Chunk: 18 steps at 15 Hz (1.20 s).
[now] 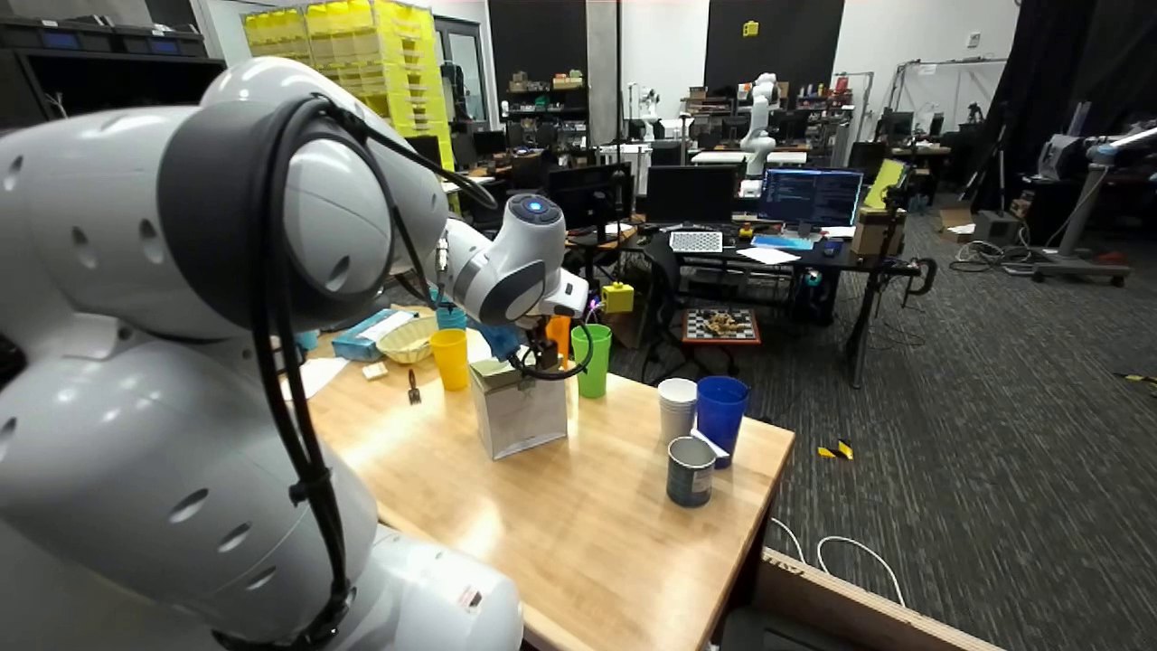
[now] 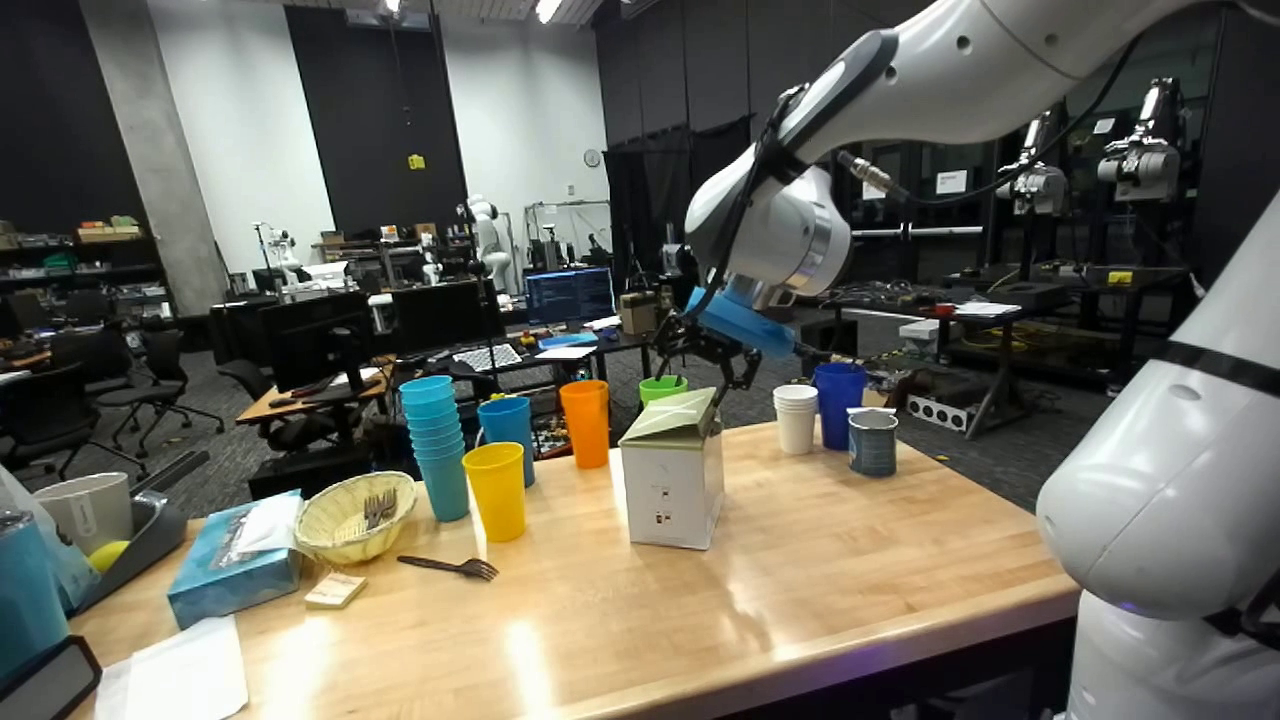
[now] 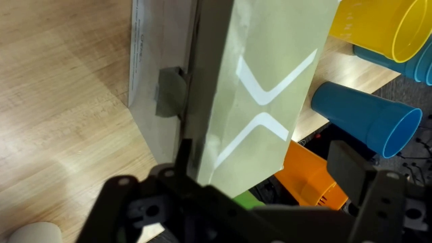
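A white box point(image 2: 668, 495) with a pale green lid point(image 2: 672, 415) stands upright on the table; it also shows in an exterior view point(image 1: 522, 418). The lid sits tilted, with a narrow gap along one side. In the wrist view the lid point(image 3: 256, 101) bears a white X-like mark, and a small tab point(image 3: 170, 91) hangs below its edge. My gripper point(image 3: 266, 157) is open above the box's end, also in an exterior view point(image 2: 712, 365). One finger is close against the lid's side; I cannot tell whether it touches. The other is apart, over an orange cup point(image 3: 310, 179). Nothing is held.
A green cup point(image 1: 592, 362), blue cup point(image 2: 508, 437), yellow cup point(image 2: 497, 492) and teal cup stack point(image 2: 440, 460) stand near the box. White cups point(image 2: 796, 418), a dark blue cup point(image 2: 838, 405) and a grey can point(image 2: 872, 443) stand beyond. A fork point(image 2: 448, 567) lies near a basket point(image 2: 330, 545).
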Each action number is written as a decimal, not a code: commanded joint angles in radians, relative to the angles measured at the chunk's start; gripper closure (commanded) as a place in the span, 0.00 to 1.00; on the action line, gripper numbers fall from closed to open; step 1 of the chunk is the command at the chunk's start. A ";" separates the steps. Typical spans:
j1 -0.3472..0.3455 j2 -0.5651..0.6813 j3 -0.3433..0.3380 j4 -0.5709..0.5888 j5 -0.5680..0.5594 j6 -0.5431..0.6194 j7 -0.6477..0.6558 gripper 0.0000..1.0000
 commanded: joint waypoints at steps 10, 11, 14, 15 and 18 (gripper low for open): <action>0.007 -0.007 -0.039 -0.012 0.054 0.009 -0.075 0.00; 0.009 -0.006 -0.041 -0.016 0.059 0.009 -0.078 0.00; 0.013 -0.006 -0.039 -0.035 0.082 0.013 -0.091 0.00; 0.015 -0.008 -0.037 -0.041 0.091 0.013 -0.094 0.00; 0.022 -0.016 -0.022 -0.063 0.098 0.022 -0.101 0.00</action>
